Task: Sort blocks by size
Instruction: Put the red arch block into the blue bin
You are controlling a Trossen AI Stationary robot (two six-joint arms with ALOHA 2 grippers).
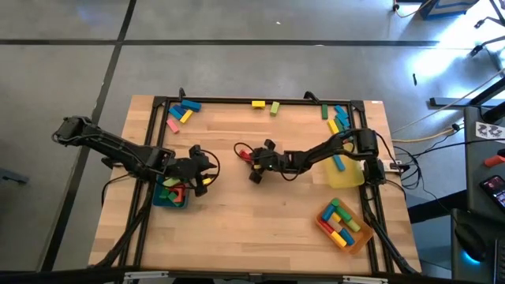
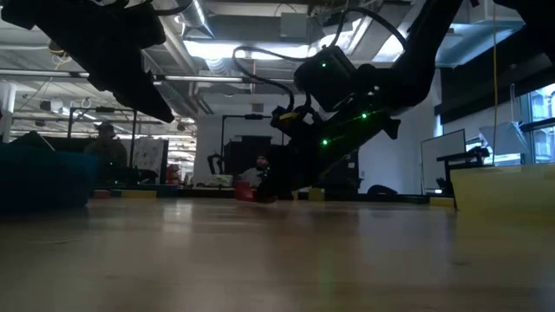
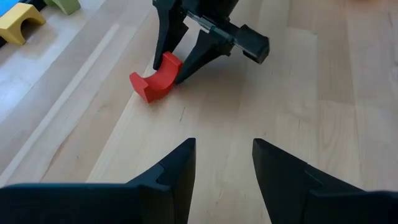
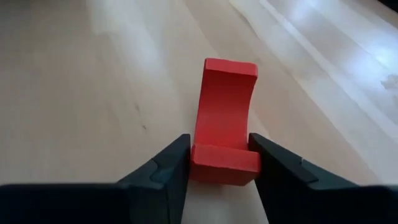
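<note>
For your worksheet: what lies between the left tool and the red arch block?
Only bare wooden tabletop, by the left wrist view, between left tool and red arch block.

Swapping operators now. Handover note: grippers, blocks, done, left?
Right gripper: at table centre, fingers closed on the red arch block, which looks to be still on the wood.
Left gripper: open, empty, beside the teal tray at the left edge.
Done: some blocks lie in the teal tray, one blue block in the yellow tray, several in the orange tray.
Left: red arch to be trayed; loose blocks along the far edge, at the left corner, the middle and the right corner.
</note>
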